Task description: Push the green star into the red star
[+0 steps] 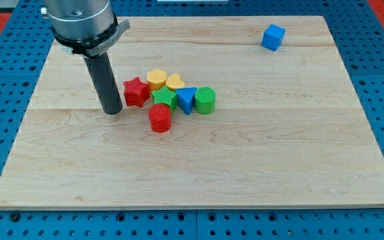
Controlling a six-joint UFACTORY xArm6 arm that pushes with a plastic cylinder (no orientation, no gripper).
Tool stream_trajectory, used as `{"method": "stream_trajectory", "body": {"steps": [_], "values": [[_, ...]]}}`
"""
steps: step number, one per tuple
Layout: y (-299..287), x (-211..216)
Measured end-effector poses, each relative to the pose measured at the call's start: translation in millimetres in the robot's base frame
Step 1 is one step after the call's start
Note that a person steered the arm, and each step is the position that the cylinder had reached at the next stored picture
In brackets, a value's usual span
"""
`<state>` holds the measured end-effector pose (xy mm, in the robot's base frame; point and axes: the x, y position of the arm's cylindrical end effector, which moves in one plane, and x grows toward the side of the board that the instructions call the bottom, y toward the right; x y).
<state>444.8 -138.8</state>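
Note:
The red star [136,91] lies left of the cluster in the middle of the wooden board [245,160]. The green star [165,99] sits just to its right and a little lower, touching or nearly touching it, partly hidden behind the red cylinder [159,118]. My tip [113,111] rests on the board just left of the red star, a small gap away, on the far side from the green star.
A yellow hexagon [156,79] and a yellow heart [175,82] sit above the green star. A blue triangle [187,99] and a green cylinder [205,100] lie to its right. A blue cube [273,37] stands alone at the view's top right.

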Motion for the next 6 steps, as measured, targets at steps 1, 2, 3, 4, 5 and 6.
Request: {"method": "stream_trajectory", "body": {"steps": [1,2,3,4,5,6], "values": [[5,26],[59,61],[129,61],[146,37],[128,7],[99,-14]]}}
